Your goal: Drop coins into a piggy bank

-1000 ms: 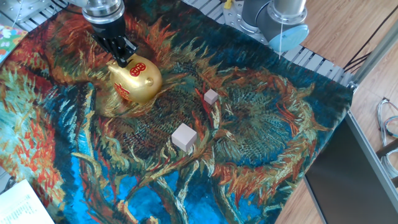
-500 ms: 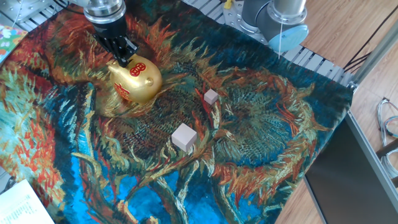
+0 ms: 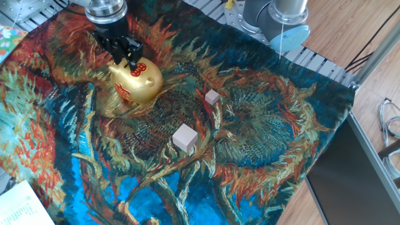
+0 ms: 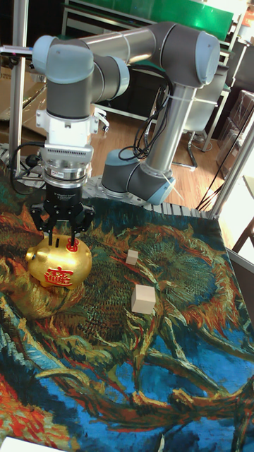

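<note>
The shiny gold piggy bank [image 3: 139, 84] with red markings stands on the painted cloth at the back left; in the tall fixed view the piggy bank [image 4: 56, 267] is at the left. My gripper [image 3: 124, 56] hangs straight down over its top, open, with its black fingers spread to either side just above the bank's back. The tall fixed view shows the same gripper [image 4: 63, 236] with its fingers splayed over the bank. No coins show in either view; any between the fingers or at the slot are hidden.
Two pale wooden cubes lie on the cloth: a small cube [image 3: 212, 97] right of the bank and a larger cube [image 3: 185, 137] nearer the front. The arm's base [image 3: 278, 22] stands at the back. White paper [image 3: 19, 203] lies at the front left corner.
The gripper's fingers have spread apart over the piggy bank; they stood shut together half a second ago. The bank and cubes have not moved.
</note>
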Available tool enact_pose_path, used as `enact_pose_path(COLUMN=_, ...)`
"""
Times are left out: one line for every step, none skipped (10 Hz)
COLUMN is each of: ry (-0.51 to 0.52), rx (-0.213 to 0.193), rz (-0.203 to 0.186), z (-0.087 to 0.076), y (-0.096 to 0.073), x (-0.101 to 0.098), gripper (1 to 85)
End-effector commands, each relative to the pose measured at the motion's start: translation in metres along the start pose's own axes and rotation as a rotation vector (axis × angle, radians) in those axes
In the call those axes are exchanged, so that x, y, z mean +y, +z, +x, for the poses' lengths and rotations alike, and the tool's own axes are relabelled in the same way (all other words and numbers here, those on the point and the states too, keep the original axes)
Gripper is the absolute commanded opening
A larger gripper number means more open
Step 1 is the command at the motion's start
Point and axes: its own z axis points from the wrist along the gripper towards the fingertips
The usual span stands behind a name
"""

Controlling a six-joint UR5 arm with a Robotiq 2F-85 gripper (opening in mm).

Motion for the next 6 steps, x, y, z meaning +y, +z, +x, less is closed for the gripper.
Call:
enact_pose_path(ry=0.012, rx=0.001, rz=0.003, z=-0.006, y=-0.015, x=0.014, gripper=42.3)
enact_pose_path(ry=0.019, rx=0.008, rz=0.016, z=-0.007, y=-0.020, x=0.018, gripper=37.3)
enact_pose_path(ry=0.012, rx=-0.007, rz=0.033, z=-0.013, y=-0.023, x=0.019, gripper=27.3)
enact_pose_path(ry=0.007, rx=-0.013, rz=0.049, z=-0.014, y=-0.024, x=0.015, gripper=1.3)
enact_pose_path(ry=0.002, rx=-0.018, rz=0.047, z=-0.016, y=-0.024, x=0.015, gripper=1.3)
enact_pose_path(ry=0.010, rx=-0.007, rz=0.051, z=-0.013, y=-0.024, x=0.014, gripper=1.3)
